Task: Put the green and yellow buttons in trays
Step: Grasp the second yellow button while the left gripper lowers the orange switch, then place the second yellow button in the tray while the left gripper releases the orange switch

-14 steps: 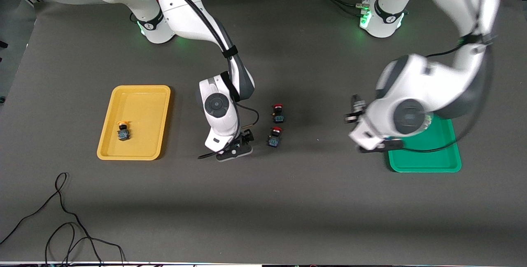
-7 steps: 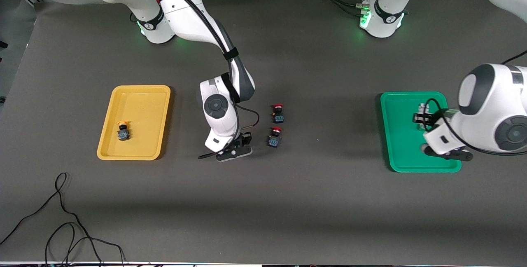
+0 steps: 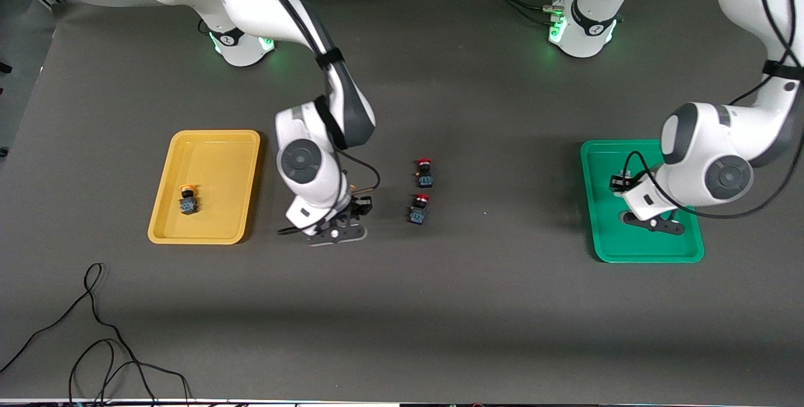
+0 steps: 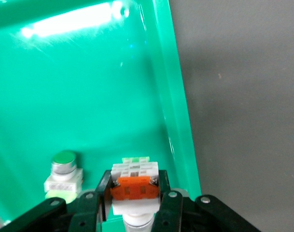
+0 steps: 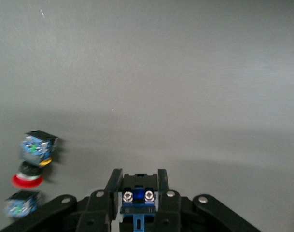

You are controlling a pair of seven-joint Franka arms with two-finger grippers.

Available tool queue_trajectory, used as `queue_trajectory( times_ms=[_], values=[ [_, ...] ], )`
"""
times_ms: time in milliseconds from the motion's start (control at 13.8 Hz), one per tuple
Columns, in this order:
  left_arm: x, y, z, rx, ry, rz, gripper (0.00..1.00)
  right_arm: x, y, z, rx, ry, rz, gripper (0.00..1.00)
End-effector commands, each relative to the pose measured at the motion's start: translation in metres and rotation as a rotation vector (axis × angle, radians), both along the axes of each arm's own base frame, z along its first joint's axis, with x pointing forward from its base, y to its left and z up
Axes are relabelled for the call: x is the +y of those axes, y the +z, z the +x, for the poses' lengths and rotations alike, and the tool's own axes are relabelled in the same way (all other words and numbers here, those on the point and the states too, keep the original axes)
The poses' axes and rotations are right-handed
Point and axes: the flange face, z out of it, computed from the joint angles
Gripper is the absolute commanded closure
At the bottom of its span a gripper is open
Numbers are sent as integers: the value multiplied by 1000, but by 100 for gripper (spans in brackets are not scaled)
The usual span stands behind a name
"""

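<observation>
I note the left gripper [image 4: 135, 205], clamped on a white button [image 4: 134, 186], directly above the green tray [image 4: 89, 96] (a second lies within); the right gripper [image 5: 137, 203] grips a dark one.

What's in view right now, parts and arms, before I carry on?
yellow tray: one, mustard, toward the right arm's end.
yellow-capped button: one, dark body, in the yellow tray.
green tray: one, toward the left arm's end.
green-capped button: one, white body, in the green tray.
red-capped buttons: two, on the table between the trays.
cable: one, black, near the front camera.
left gripper: over the green tray, holding a white-bodied button.
right gripper: over the table, holding a dark-bodied button.
</observation>
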Motion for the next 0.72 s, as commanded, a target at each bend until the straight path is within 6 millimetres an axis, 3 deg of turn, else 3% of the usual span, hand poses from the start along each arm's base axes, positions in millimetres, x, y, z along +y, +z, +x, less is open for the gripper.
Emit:
queue_trajectory(
  times_ms=[0, 217, 290, 362, 434, 579, 652],
  values=[
    [2, -13, -30, -43, -9, 7, 100, -34, 54, 7, 22, -61, 2, 70],
    [8, -29, -35, -57, 8, -7, 100, -90, 80, 10, 59, -69, -82, 70],
    [11, -28, -34, -58, 10, -5, 100, -118, 86, 8, 73, -48, -74, 70],
    [13, -26, -33, -57, 7, -3, 39, -157, 88, 6, 88, -32, -59, 70],
    [16, -21, -31, -61, 2, -1, 1, -192, 88, 4, 103, -4, -49, 70],
    [21, 6, -20, -50, 10, 25, 0, -254, 76, -3, 126, 36, -43, 70],
    [21, 37, -9, -32, 19, 50, 0, -279, 64, -7, 119, 55, -39, 70]
  ],
)
